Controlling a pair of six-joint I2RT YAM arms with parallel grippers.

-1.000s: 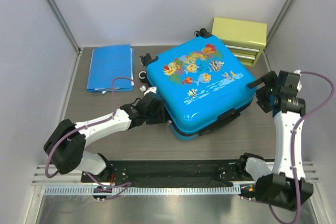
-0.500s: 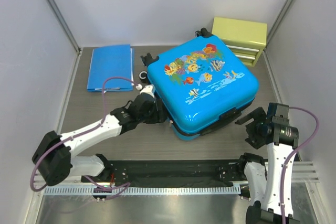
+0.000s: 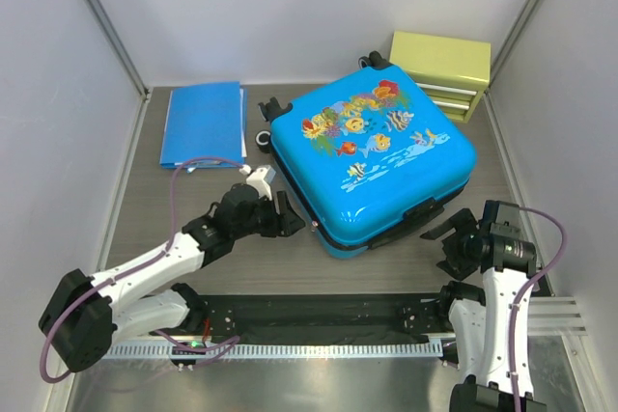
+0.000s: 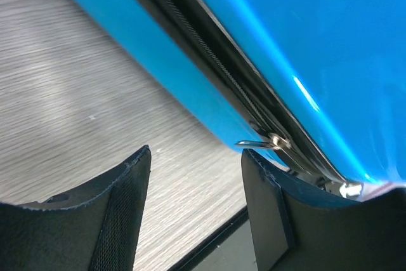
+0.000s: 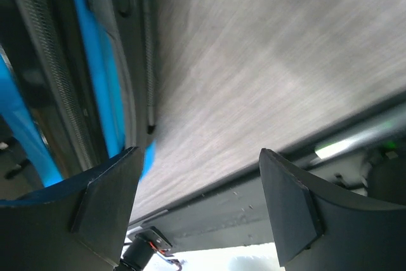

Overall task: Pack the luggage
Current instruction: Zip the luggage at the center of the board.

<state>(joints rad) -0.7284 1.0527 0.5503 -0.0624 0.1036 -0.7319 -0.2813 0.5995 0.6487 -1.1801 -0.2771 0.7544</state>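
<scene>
Grey wood-grain worktop (image 3: 386, 262) runs between pale walls. From above, the luggage (image 3: 372, 166), a glossy, rounded blue hard shell printed with fish, lies closed at centre-right. A flat blue folder (image 3: 203, 124) lies far left and a boxy yellow-green drawer box (image 3: 439, 72) far right. The left hand (image 3: 293, 216) sits just beside the case's near-left edge and the right hand (image 3: 442, 246) is by its near-right corner. A second ago the left was against the shell and the right was farther back along the right side.

Left wrist: black fine-textured fingers (image 4: 120, 214) stand moderately apart, empty, beside a metal zipper pull (image 4: 257, 144).

Right wrist: matte fingers (image 5: 285, 201) gape wide, holding nothing.
</scene>
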